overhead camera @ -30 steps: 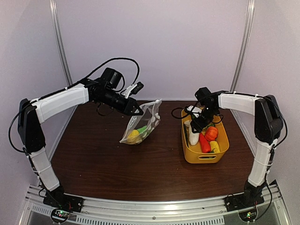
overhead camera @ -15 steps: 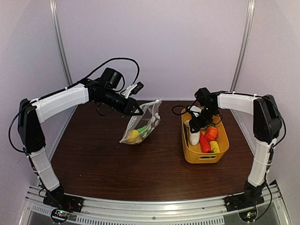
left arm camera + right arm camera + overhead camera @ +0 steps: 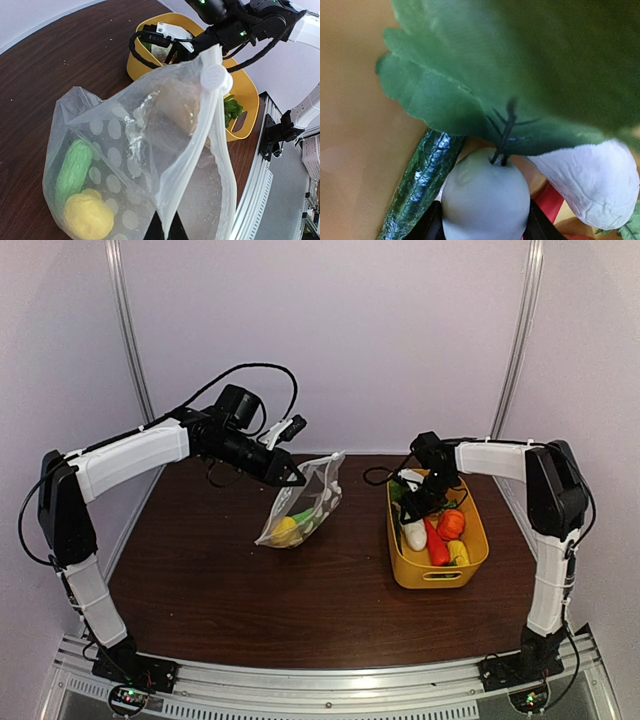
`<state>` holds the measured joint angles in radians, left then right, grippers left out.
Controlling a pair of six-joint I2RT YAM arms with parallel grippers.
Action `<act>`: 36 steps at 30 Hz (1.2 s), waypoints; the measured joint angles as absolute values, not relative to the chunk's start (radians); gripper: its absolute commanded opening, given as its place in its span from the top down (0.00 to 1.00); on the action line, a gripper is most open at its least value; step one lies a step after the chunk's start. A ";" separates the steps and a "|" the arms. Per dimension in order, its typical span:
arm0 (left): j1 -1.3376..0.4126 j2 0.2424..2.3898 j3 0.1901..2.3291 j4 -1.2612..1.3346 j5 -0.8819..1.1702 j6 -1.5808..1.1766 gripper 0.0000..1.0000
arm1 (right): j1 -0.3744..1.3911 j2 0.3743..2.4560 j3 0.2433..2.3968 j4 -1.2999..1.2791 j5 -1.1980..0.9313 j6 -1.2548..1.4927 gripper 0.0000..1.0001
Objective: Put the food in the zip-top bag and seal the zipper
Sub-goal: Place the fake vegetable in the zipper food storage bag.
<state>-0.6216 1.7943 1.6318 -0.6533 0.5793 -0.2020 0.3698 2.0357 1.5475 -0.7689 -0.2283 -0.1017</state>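
Note:
My left gripper is shut on the mouth edge of the zip-top bag and holds it hanging, its bottom on the table. In the left wrist view the bag holds green food and yellow food. The zipper is parted, with its white slider at the far end. My right gripper is down in the yellow basket. In the right wrist view its fingers press both sides of a white radish with green leaves.
The basket also holds red, orange and yellow pieces, a dark green cucumber and a second white piece. The basket wall is close on the left of my right fingers. White walls enclose the table.
My right gripper has moved a little left and lower in the basket, onto the white radish. The left arm and the bag have not moved.

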 measured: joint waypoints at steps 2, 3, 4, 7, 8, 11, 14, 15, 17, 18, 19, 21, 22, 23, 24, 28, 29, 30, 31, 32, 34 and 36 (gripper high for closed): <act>-0.622 1.795 1.632 -0.654 0.579 -0.202 1.00 | 0.369 2.028 1.546 -0.770 -0.230 -0.100 0.62; -0.622 1.795 1.632 -0.654 0.579 -0.202 1.00 | 0.368 2.019 1.540 -0.769 -0.229 -0.103 0.62; -0.622 1.795 1.632 -0.654 0.579 -0.202 1.00 | 0.368 1.999 1.528 -0.768 -0.228 -0.105 0.61; -0.622 1.795 1.632 -0.655 0.579 -0.202 1.00 | 0.362 1.915 1.498 -0.773 -0.228 -0.109 0.61; -0.622 1.795 1.632 -0.655 0.579 -0.202 1.00 | 0.359 1.876 1.492 -0.773 -0.229 -0.110 0.61; -0.622 1.795 1.632 -0.656 0.579 -0.202 1.00 | 0.352 1.761 1.480 -0.769 -0.236 -0.128 0.61; -0.622 1.796 1.632 -0.656 0.579 -0.202 1.00 | 0.348 1.649 1.472 -0.760 -0.274 -0.158 0.62; -0.622 1.797 1.632 -0.655 0.579 -0.202 1.00 | 0.348 1.620 1.470 -0.757 -0.293 -0.174 0.62; -0.622 1.800 1.632 -0.655 0.579 -0.202 1.00 | 0.348 1.582 1.470 -0.755 -0.337 -0.202 0.62; -0.622 1.802 1.632 -0.655 0.579 -0.202 1.00 | 0.348 1.570 1.470 -0.754 -0.366 -0.219 0.62; -0.622 1.805 1.632 -0.656 0.579 -0.202 1.00 | 0.349 1.562 1.470 -0.754 -0.397 -0.238 0.62; -0.622 1.808 1.632 -0.656 0.579 -0.202 1.00 | 0.351 1.559 1.471 -0.754 -0.452 -0.263 0.62; -0.622 1.808 1.632 -0.656 0.579 -0.202 1.00 | 0.356 1.559 1.472 -0.755 -0.482 -0.278 0.62; -0.622 1.808 1.632 -0.656 0.580 -0.202 1.00 | 0.361 1.560 1.475 -0.758 -0.508 -0.291 0.62; -0.622 1.808 1.632 -0.656 0.580 -0.202 1.00 | 0.368 1.560 1.480 -0.759 -0.528 -0.302 0.61; -0.622 1.808 1.632 -0.657 0.580 -0.200 1.00 | 0.456 1.559 1.522 -0.731 -0.576 -0.344 0.62; -0.622 1.808 1.633 -0.659 0.580 -0.200 1.00 | 0.491 1.559 1.536 -0.719 -0.574 -0.356 0.62; -0.622 1.808 1.633 -0.661 0.579 -0.200 1.00 | 0.527 1.559 1.549 -0.707 -0.572 -0.368 0.62; -0.622 1.808 1.633 -0.664 0.580 -0.199 1.00 | 0.569 1.559 1.564 -0.693 -0.565 -0.381 0.62; -0.622 1.808 1.633 -0.666 0.580 -0.196 1.00 | 0.609 1.559 1.581 -0.677 -0.553 -0.397 0.62; -0.622 1.808 1.634 -0.668 0.580 -0.192 1.00 | 0.682 1.562 1.624 -0.663 -0.533 -0.426 0.62; -0.622 1.808 1.635 -0.669 0.588 -0.187 1.00 | 0.743 1.583 1.694 -0.659 -0.517 -0.452 0.62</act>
